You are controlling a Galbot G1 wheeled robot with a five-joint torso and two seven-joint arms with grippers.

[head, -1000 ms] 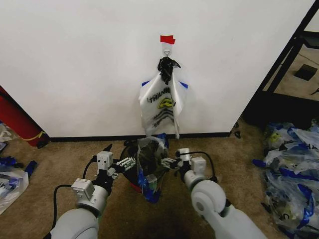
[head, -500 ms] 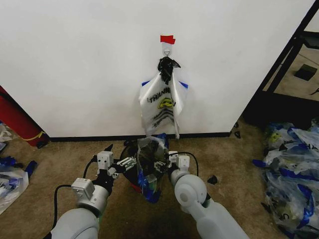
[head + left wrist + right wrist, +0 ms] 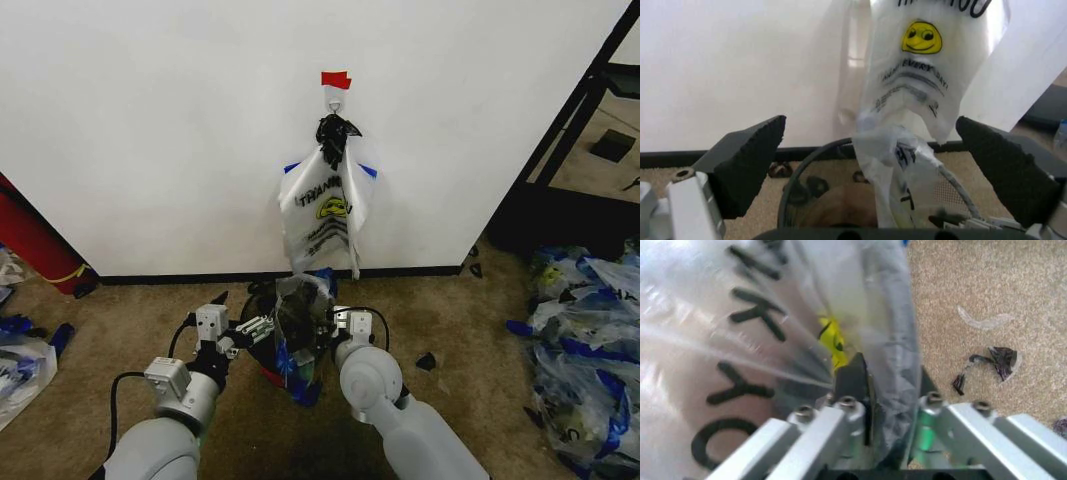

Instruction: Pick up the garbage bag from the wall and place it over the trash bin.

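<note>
The see-through garbage bag (image 3: 300, 335) with blue edges stands bunched over the black trash bin (image 3: 256, 350), low in front of the white wall (image 3: 160, 130). My right gripper (image 3: 326, 326) is at the bag's right side. Its wrist view shows the gripper (image 3: 888, 382) shut on a fold of the garbage bag (image 3: 893, 340). My left gripper (image 3: 254, 328) is at the bag's left edge, above the bin. It (image 3: 870, 130) stands open, its dark pads wide apart around the bin rim (image 3: 797, 177) and the bag (image 3: 893, 160).
A translucent white bag (image 3: 325, 215) with black lettering hangs from the hook (image 3: 336, 100) under red tape. Clear-and-blue bags (image 3: 590, 330) are heaped on the carpet at right, more bags (image 3: 20, 365) at left. A red object (image 3: 30, 240) leans left; a black frame (image 3: 580, 110) stands right.
My right arm has swung in to the left, and its gripper has shifted slightly left against the bag. The left arm and the bag have hardly moved.
</note>
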